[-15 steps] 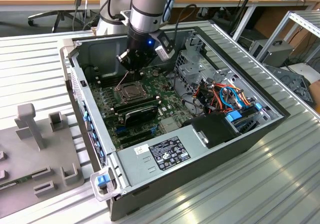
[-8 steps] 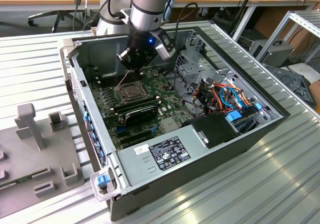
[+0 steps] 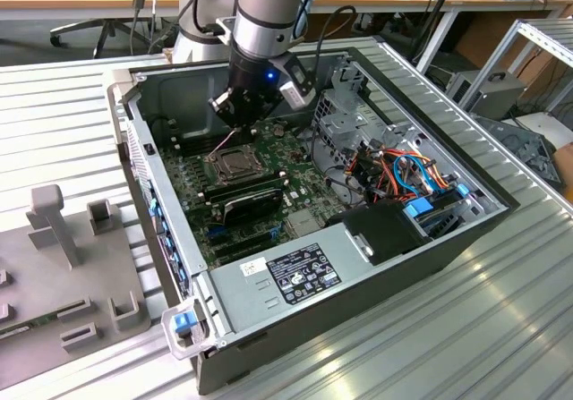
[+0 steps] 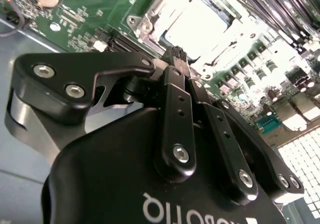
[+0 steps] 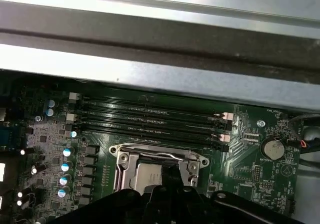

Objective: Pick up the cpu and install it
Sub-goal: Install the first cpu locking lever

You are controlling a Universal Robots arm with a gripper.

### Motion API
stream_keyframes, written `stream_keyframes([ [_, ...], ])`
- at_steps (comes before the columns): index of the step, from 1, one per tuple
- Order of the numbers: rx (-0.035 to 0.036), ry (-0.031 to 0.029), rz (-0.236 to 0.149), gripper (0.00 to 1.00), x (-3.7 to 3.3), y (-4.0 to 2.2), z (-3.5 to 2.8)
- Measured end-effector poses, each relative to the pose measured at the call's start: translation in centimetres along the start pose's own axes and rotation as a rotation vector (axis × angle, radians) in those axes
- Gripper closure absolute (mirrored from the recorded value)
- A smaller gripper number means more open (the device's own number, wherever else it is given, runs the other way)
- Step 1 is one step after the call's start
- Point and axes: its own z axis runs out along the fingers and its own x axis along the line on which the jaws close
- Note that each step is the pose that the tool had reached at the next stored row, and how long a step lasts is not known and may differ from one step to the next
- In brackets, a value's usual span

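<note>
While the arm reaches down into the open computer case (image 3: 394,266) lying on the ribbed metal surface (image 3: 81,96), the exterior view puts the pincer (image 3: 235,124) just above the socket (image 3: 235,160) on the green motherboard (image 3: 269,194), a placement that fits work on the chip's seat. The socket's metal frame looks folded down flat around the cpu.

In the second wrist view, the pincer (image 4: 178,53) has its two black fingers (image 4: 175,103) drawn together to a narrow tip with nothing visible between them, so it appears closed and empty. Just beyond that tip the cpu (image 4: 200,26) lies flat inside the socket (image 4: 150,21), its pale face glaring under the light.

In the first wrist view, the cpu (image 5: 147,176) sits within the socket frame (image 5: 157,156), partly covered by the pincer's dark tip (image 5: 172,176) standing over one edge. Whether the tip actually touches the chip I cannot tell. The memory slots (image 5: 150,121) run alongside, near the socket.
</note>
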Motion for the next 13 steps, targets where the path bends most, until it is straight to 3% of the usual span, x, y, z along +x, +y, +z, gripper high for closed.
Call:
stream_keyframes([
  [6, 0.0005, -0.0024, 0.0, 0.89, 1.41, 0.87, 0.06],
  [7, 0.0004, -0.0024, 0.0, 0.89, 1.23, 2.36, 0.11],
  [8, 0.0003, -0.0007, -0.002, 0.89, 0.3, 2.97, 0.11],
  [10, -0.001, 0.0025, -0.002, 0.89, -0.25, 2.61, 0.09],
  [13, -0.0013, 0.0044, -0.002, 0.89, -0.43, 2.53, 0.1],
])
